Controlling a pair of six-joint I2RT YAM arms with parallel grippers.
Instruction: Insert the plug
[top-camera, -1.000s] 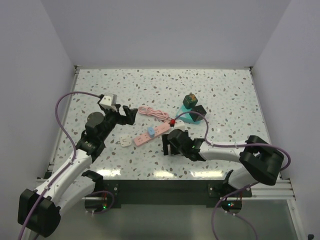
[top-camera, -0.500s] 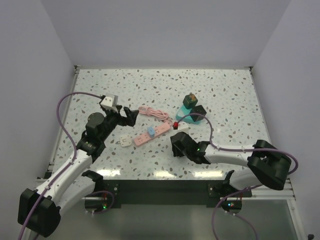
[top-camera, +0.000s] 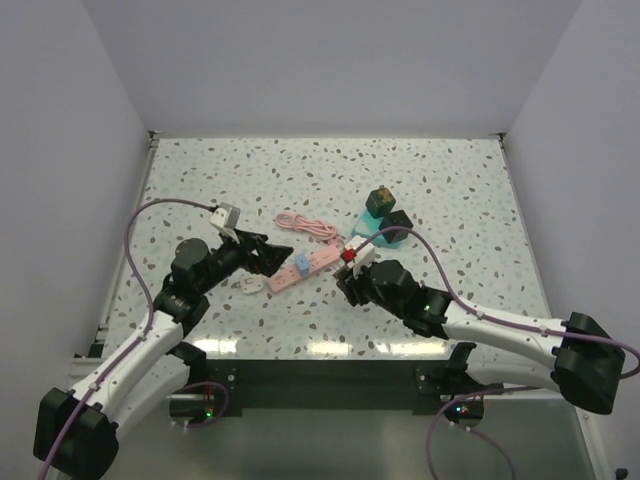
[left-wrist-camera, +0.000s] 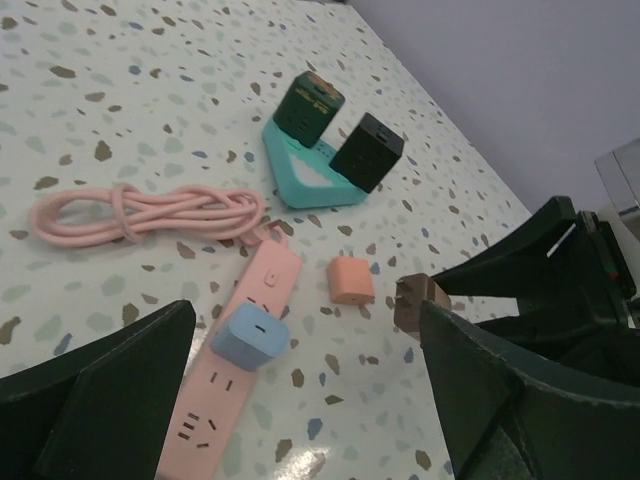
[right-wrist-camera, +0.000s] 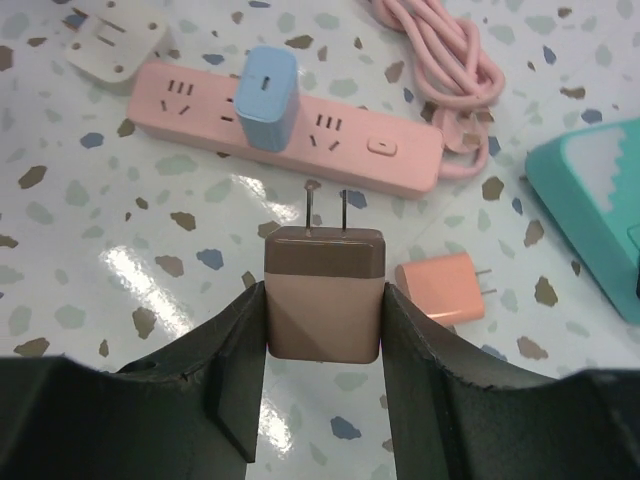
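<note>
My right jaws clamp a pinkish-brown adapter (right-wrist-camera: 323, 292), 2 prongs toward the pink power strip (right-wrist-camera: 190, 112). My left jaws hang apart, empty. The off-white plug (right-wrist-camera: 115, 40) lies on the worktop (right-wrist-camera: 80, 250) beside the strip's end.

Now the left arm (top-camera: 150, 340) reaches forward, left gripper (top-camera: 268, 258) spread wide, seemingly hovering well above the table; right arm (top-camera: 490, 325) stretches inward, right gripper (right-wrist-camera: 322, 305) clamping a small adapter (right-wrist-camera: 322, 280).

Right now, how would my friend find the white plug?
Look for the long pink power strip on the speckled table. At its end away from the coiled cord lies the plug, flat on the table. It is the only off-white one; the blue plug stands in the strip.
</note>
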